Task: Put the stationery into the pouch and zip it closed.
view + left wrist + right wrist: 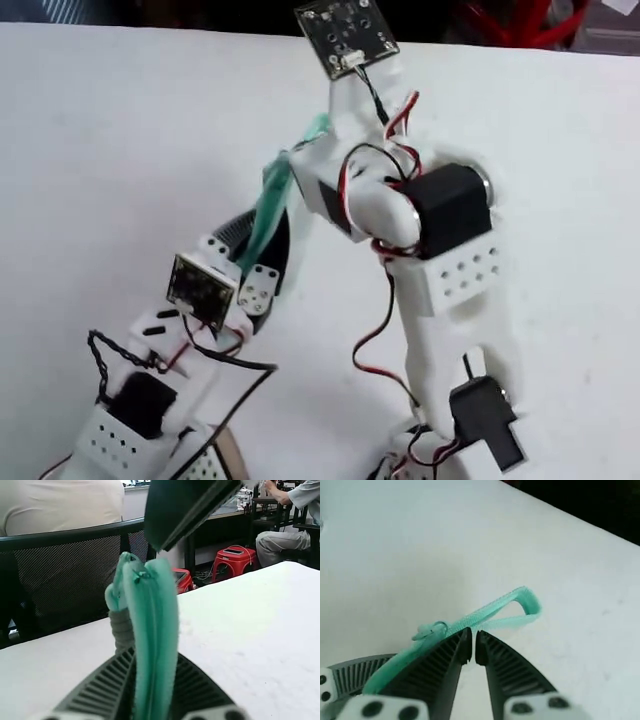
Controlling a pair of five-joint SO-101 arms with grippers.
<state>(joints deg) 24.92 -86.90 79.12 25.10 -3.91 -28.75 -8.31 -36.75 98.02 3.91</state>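
Observation:
The green pouch (264, 208) stands on edge above the white table (120, 150), pinched between the black fingers of my left gripper (262, 228), which is shut on it. In the left wrist view the pouch (152, 630) rises from that gripper (155, 656), with its small zip pull (141, 576) at the upper end. My right gripper (296, 160) is at the pouch's far upper end. In its own view the right gripper (473, 639) is shut, with the pouch's zip edge (495, 611) and pull (432, 628) lying just beside one finger (440, 670).
The right arm's black finger (185, 505) hangs close above the pouch. The table's far edge (150, 28) runs along the back. A black mesh chair (60, 575) and red stools (232, 562) stand beyond it. A wooden piece (232, 455) lies by the left arm's base.

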